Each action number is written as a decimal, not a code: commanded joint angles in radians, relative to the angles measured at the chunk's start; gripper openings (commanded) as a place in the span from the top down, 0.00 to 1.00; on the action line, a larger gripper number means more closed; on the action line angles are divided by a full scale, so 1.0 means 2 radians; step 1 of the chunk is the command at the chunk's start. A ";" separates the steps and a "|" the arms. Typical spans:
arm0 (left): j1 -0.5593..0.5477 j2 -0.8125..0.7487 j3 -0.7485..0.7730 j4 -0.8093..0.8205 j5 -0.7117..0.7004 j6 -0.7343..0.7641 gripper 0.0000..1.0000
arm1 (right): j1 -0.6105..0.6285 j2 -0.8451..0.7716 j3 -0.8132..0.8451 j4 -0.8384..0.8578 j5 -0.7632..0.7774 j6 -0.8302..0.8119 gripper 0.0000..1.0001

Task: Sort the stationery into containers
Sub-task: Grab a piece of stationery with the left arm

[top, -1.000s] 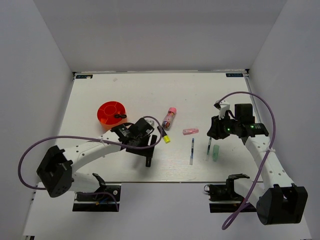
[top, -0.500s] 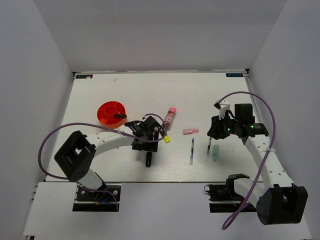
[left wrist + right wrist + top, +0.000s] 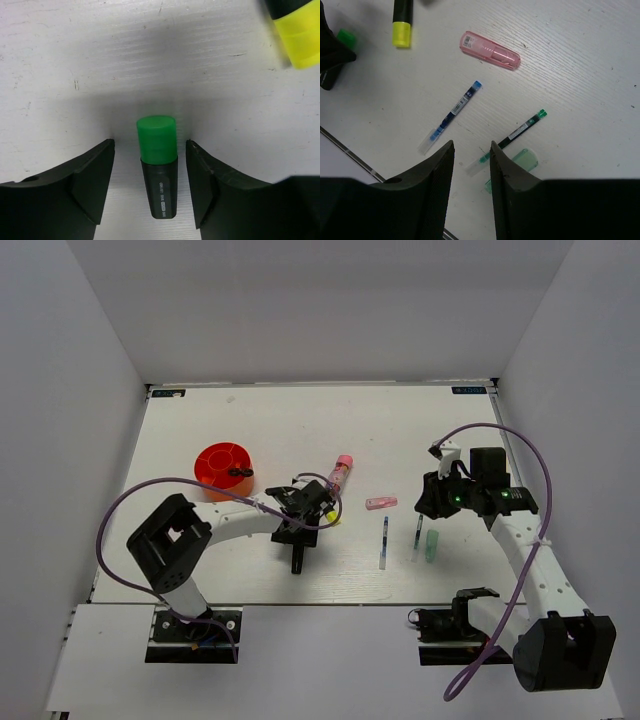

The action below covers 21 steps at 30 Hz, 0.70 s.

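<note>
Nearest the bases, the left gripper (image 3: 150, 146) has swung across and dropped over the green-capped highlighter (image 3: 159, 192) lying on the table. Its jaws have narrowed but are still open, with a gap either side of the cap, so a grasp looks imminent. The right gripper (image 3: 471, 150) has not moved, its fingers part open and empty above the pens (image 3: 451, 117). Farther off sits the red organiser (image 3: 200, 472). The highlighter's barrel is in view down to its end, and the yellow-capped highlighter (image 3: 299, 42) is mostly out of frame
</note>
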<state>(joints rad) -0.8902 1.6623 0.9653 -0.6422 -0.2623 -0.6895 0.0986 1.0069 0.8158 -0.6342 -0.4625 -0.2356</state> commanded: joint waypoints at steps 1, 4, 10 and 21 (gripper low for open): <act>-0.006 0.006 0.000 0.013 -0.019 -0.013 0.32 | -0.003 -0.010 0.008 0.002 0.002 0.002 0.62; -0.009 0.010 -0.012 0.018 -0.021 -0.020 0.41 | -0.003 -0.013 0.006 0.003 0.001 0.003 0.62; -0.011 0.012 -0.039 0.028 -0.019 -0.032 0.71 | -0.002 -0.015 0.008 0.004 0.001 0.005 0.62; -0.005 -0.133 0.027 -0.039 -0.067 0.033 1.00 | 0.003 -0.014 0.005 0.006 0.000 0.002 0.42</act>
<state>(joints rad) -0.9112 1.5616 0.9295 -0.6659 -0.3206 -0.6811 0.0986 0.9936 0.8158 -0.6334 -0.4549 -0.2359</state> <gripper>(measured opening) 0.404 0.600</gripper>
